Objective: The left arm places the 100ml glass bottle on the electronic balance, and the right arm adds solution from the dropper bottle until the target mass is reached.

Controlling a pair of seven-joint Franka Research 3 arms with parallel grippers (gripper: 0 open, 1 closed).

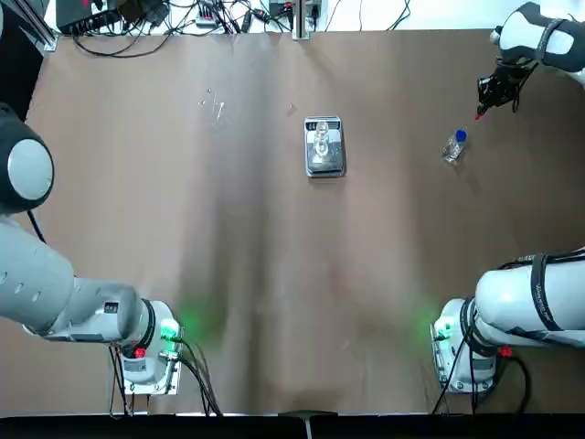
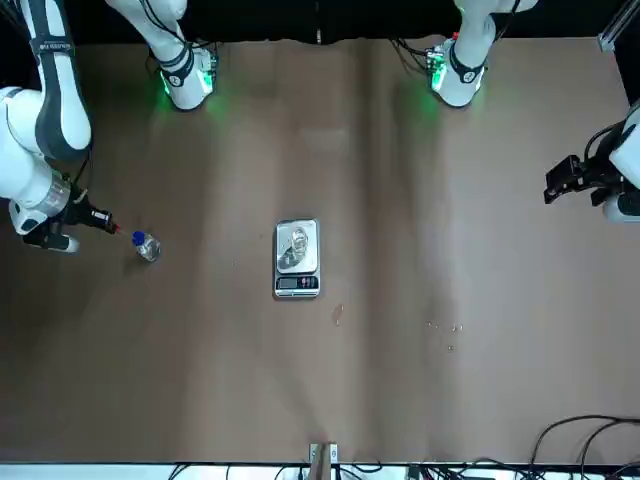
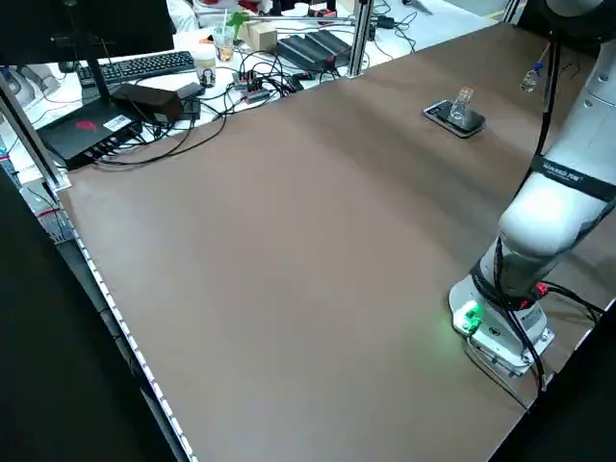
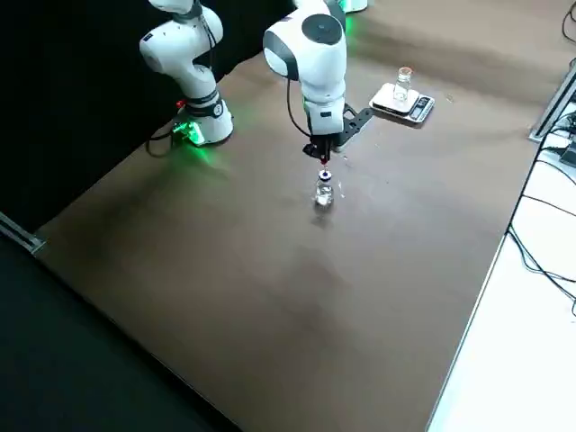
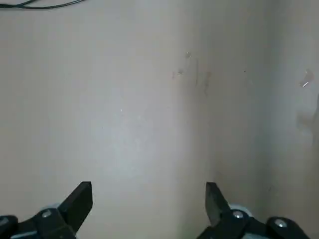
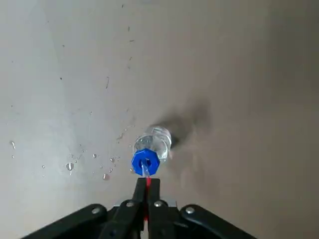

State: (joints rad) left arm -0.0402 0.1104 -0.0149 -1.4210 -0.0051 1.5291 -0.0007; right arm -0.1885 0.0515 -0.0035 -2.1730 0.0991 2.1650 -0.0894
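**Glass bottle on the balance; right pincer pinching a dropper over the blue-ringed bottle**

The 100ml glass bottle (image 1: 322, 142) stands upright on the pan of the electronic balance (image 1: 325, 162), a small silver scale lying near the middle of the brown surface (image 1: 256, 274) in the top view, its display end pointing to 12 o'clock; in the front view the same bottle (image 2: 296, 243) sits on the balance (image 2: 298, 281) with the display toward the camera.

The dropper bottle (image 1: 454, 146), clear with a blue neck ring, stands on the surface well apart from the balance, at about 3 o'clock from it in the top view; small drops of liquid (image 6: 70, 166) speckle the surface beside it in the right wrist view.

The right pincer (image 6: 146, 189) is closed on a thin red-topped dropper (image 6: 146, 172), whose tip sits at the blue ring of the dropper bottle (image 6: 152, 148) in that view; in the top view this pincer (image 1: 484, 102) hangs at about 1 o'clock from the bottle, near the far right corner.

The left pincer (image 5: 148, 201) is open and holds nothing, its fingers spread over bare surface; in the front view it (image 2: 560, 182) is at the picture's right edge, well away from the balance.
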